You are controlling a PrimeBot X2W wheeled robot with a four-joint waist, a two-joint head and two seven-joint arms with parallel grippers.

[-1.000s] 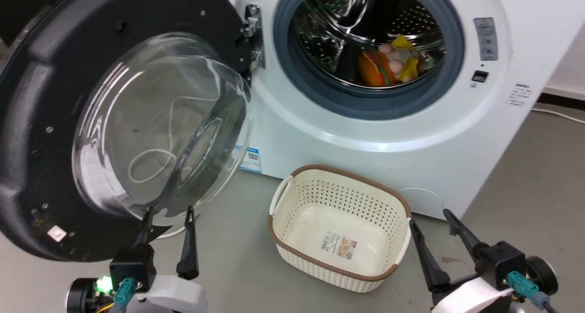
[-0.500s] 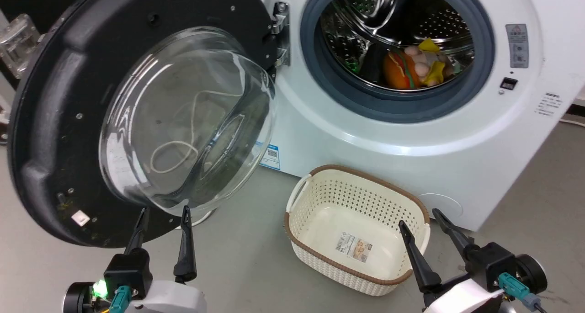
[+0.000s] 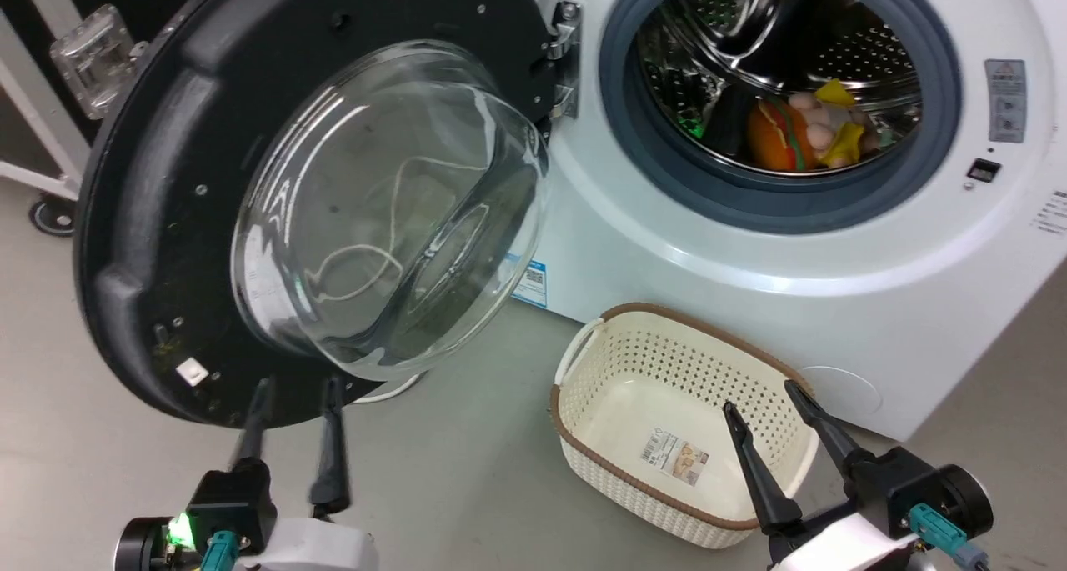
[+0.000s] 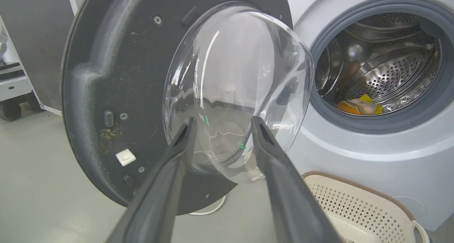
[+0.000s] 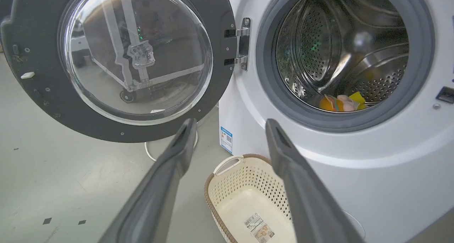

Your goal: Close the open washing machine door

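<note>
Hanging wide open off its metal hinge [image 3: 565, 54], the washing machine door [image 3: 150, 204] is swung out to the left of the steel drum [image 3: 867, 46], glass bowl bulging toward the robot. Drum's got stuff in it: a burger-looking plush toy [image 3: 771, 137] plus something yellow and pale, hard to make out. The cream laundry basket [image 3: 633, 488] on the floor [image 3: 467, 471], right by the machine's front, holds just a label [image 3: 673, 454] on its bottom. Left gripper [image 3: 298, 381], fingers apart, points at the door's lower rim. Right gripper [image 3: 760, 396], also spread, hovers by the basket's right end, gripping nothing.
</note>
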